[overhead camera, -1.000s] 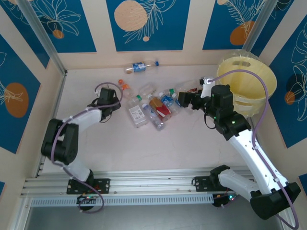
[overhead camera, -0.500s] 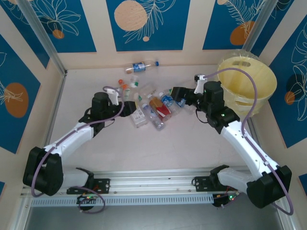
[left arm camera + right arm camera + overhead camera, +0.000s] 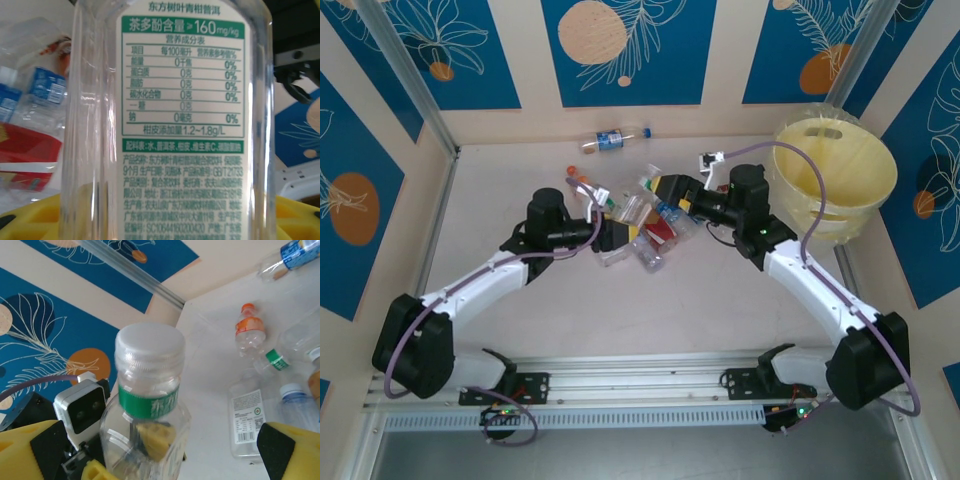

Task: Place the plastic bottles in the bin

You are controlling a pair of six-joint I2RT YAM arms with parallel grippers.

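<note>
The bin, a large round pale-yellow bucket with handle slots and a clear liner, stands upright with its mouth open. Well to its left, a heap of small clear bottles lies jumbled and touching, with red, blue and white labels. The orange-capped bottle lies on the heap's side away from the bin. Farther back, the blue-labelled bottle lies alone on its side. The white-capped bottle has a green neck band. The green-labelled bottle is clear and carries printed text.
</note>
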